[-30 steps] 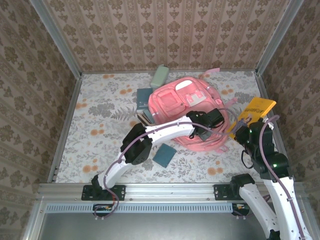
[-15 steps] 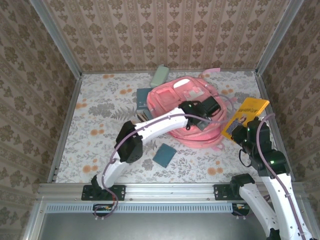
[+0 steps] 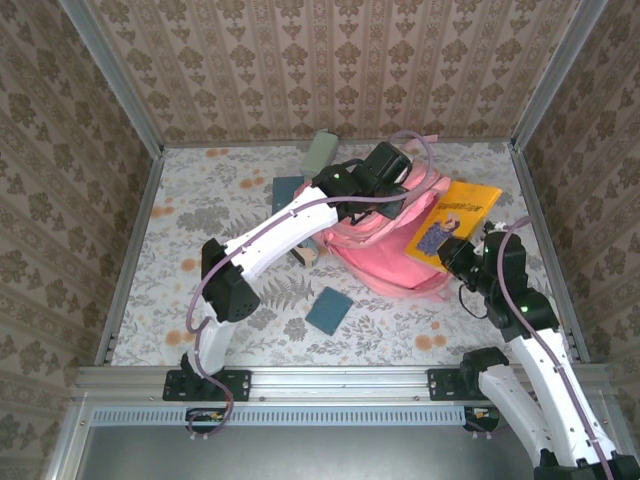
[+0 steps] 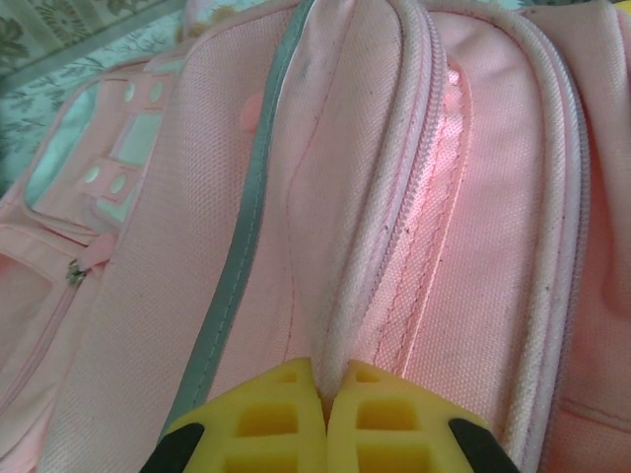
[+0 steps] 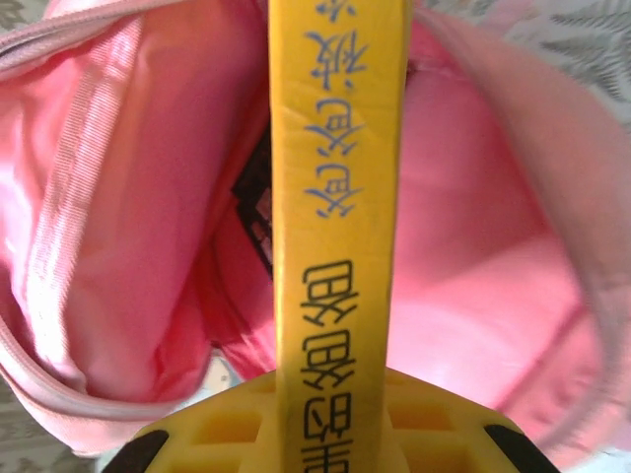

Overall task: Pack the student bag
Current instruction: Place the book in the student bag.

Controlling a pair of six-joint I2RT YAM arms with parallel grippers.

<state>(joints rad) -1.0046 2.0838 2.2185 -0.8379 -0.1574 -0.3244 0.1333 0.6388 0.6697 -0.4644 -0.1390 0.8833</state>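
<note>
A flat worktop (image 3: 190,240) with a pale cloth of grey leaves and orange flowers fills the middle. Tan wallpaper walls (image 3: 330,70) with curly patterns stand at top, left and right. Shiny grey metal bars (image 3: 112,75) edge the corners.

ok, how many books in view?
3: yellow book in right gripper, teal book near front, blue book left of bag. Left arm may hide more.

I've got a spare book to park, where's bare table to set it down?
Bare: the floral tablecloth on the left, between the metal side rail and the left arm, and the front strip right of the small teal notebook. Crowded: around the pink fabric backpack and yellow book.
</note>
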